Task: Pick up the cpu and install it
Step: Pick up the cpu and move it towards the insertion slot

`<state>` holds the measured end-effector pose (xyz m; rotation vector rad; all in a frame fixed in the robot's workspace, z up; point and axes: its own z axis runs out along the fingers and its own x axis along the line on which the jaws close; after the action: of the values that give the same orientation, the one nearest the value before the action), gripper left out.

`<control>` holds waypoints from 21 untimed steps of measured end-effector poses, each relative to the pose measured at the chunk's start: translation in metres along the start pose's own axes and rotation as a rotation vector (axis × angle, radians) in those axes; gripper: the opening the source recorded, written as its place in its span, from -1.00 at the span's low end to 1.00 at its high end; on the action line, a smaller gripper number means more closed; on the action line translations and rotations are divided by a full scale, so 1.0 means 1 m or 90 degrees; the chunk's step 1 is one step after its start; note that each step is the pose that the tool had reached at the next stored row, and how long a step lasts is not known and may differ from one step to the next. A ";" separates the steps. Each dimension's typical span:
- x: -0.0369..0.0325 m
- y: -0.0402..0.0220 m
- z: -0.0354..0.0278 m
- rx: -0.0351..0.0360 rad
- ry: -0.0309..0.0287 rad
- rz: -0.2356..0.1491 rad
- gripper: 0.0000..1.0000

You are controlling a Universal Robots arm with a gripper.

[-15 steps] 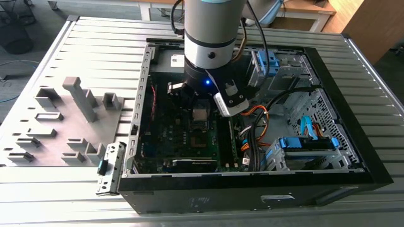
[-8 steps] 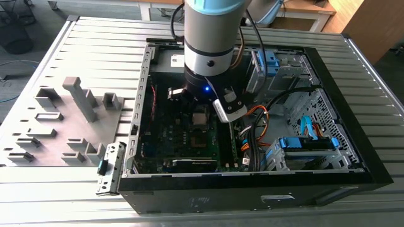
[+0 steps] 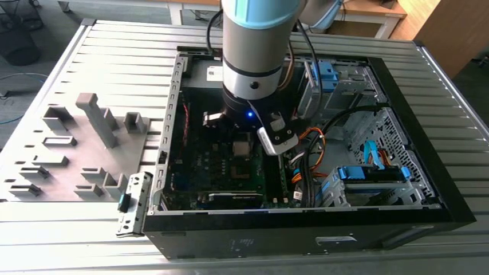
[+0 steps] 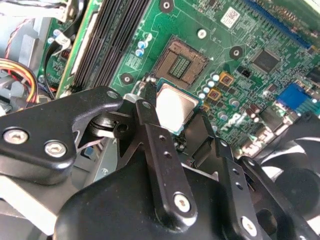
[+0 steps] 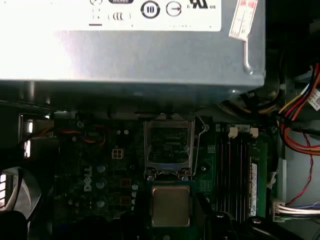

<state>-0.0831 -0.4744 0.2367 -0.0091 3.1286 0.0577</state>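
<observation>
Fixture blocks (image 3: 84,143): at the exterior view's left, outside the computer case (image 3: 267,238) and well apart from me.
Arm (image 3: 256,57): mine, reaching down into the open case over the motherboard (image 4: 240,30), about mid-case in the exterior view.
Jaws: my gripper (image 4: 176,114) is closed to the chip's width. In the second wrist view one black finger (image 4: 146,107) meets one edge of the cpu (image 4: 174,104), and the other finger meets the opposite edge. I judge it clamped by the sides, nothing else in my grasp.
Cpu position: between my fingertips, silvery face up, flat and level, above the green board.
Socket (image 5: 168,144): open, its frame bare inside, lying just beside the cpu on the side away from the power supply (image 5: 130,55).
Key relation: the chip is offset from the socket, not over it. Their near edges are close and look parallel in the second wrist view. It is square, so there is no long axis, only corner alignment, which I cannot judge.
Memory slots (image 5: 240,170): near the socket, running alongside it.
Drive cage (image 3: 367,175): at the exterior view's right, with cables (image 3: 313,149) between it and me.
</observation>
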 end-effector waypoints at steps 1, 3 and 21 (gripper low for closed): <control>0.0000 -0.0013 0.0009 -0.0001 0.0000 0.000 -0.06; 0.0001 -0.0034 0.0038 -0.0001 -0.0001 0.000 -0.06; 0.0003 -0.0124 0.0207 0.0000 0.0000 0.000 -0.06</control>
<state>-0.0831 -0.4861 0.2155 -0.0089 3.1286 0.0577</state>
